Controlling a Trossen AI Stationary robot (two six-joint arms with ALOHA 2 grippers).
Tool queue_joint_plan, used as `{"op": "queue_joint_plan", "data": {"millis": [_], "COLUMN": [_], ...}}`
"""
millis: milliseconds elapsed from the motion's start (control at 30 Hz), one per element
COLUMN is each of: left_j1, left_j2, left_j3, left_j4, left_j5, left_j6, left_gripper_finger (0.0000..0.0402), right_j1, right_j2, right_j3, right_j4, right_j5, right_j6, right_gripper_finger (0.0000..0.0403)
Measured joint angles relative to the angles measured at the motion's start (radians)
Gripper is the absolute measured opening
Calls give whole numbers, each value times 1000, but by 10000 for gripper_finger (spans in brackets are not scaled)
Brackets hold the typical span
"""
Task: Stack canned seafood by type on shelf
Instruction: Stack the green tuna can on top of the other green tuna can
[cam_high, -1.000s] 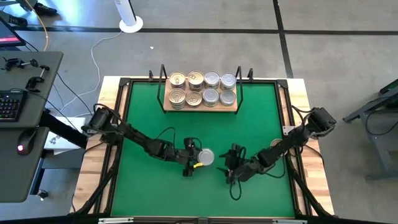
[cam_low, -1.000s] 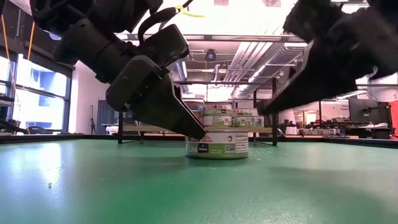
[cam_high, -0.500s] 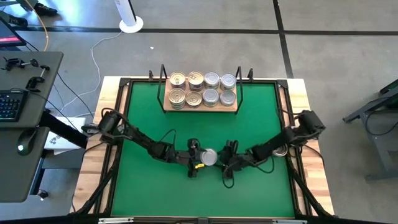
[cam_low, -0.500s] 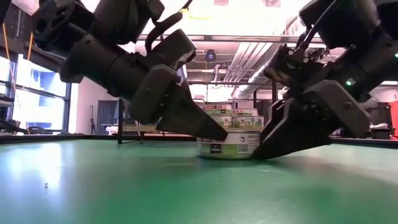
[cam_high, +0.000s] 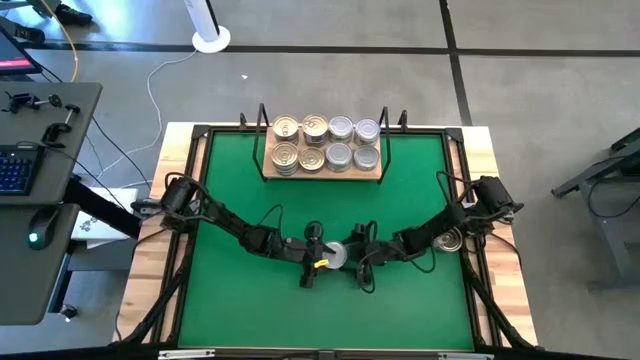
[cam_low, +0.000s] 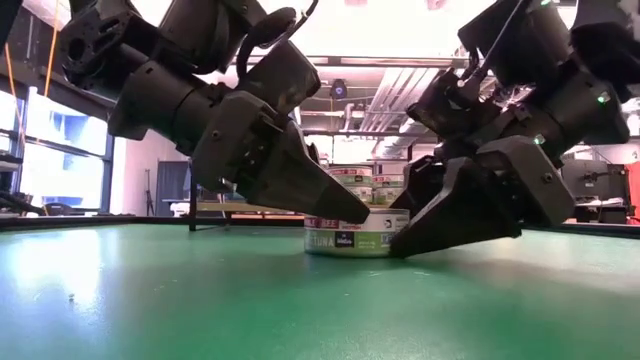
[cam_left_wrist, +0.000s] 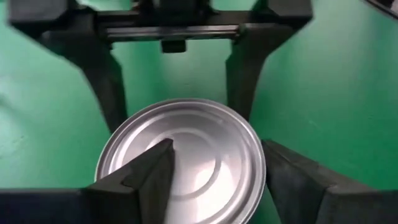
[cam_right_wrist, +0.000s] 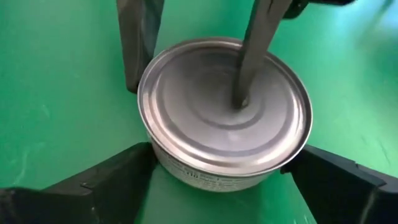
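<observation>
The left tool (cam_left_wrist: 217, 165) is being held partly open over a silver-lidded tin (cam_right_wrist: 224, 106). One finger is being pressed on the lid near its centre and the other is being kept just beside the wall, so nothing is being gripped. The right tool (cam_right_wrist: 221, 180) is being held wide open from the opposite side, with a finger on each flank of the tin and no clear contact. The tin is being kept flat on the green mat (cam_high: 240, 180) in the middle of the tabletop, well apart from the shelf (cam_high: 270, 172).

The step in hand is being judged as a pickup by the right tool while the tin is being steadied from above. For a good grip, the right tool's fingers should be lowered to the mat, centred across the widest part of the tin and closed evenly. The left finger should be lifted clear only once the tin is being clamped, or the tin may be pushed sideways.

On the shelf, gold-lidded and silver-lidded stacks (cam_high: 325, 143) are being kept in separate halves, so the silver side is being judged the right destination. One more tin (cam_high: 452, 240) is lying near the right arm.
</observation>
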Motion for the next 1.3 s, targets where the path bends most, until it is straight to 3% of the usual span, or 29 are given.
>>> {"op": "queue_joint_plan", "data": {"millis": [333,567,733,900,1033,1133,1200,1300], "left_j1": [0,-1,-19,-64,-101,-122,-135,-141], "left_j2": [1,-7,-103,-288,-400,-448,-448,-440], "left_j3": [-1,0,-2,46,56,23,-36,-135], "left_j4": [10,22,-60,-362,-654,-781,-778,-601], "left_j5": [18,2,-36,-136,-182,-202,-232,-261], "left_j6": [53,83,74,31,-137,-262,-313,-309], "left_gripper_finger": [191,180,179,179,179,179,179,179], "right_j1": [-120,-118,-96,-70,-58,-56,-58,-74], "right_j2": [121,207,211,211,209,187,168,164], "right_j3": [-33,-24,-33,-53,-60,-61,-61,-51], "right_j4": [317,464,472,472,476,466,455,445], "right_j5": [-268,-239,-178,-118,-79,-67,-67,-68], "right_j6": [-5,19,42,59,65,65,66,72], "right_gripper_finger": [363,353,327,310,309,309,309,309]}}
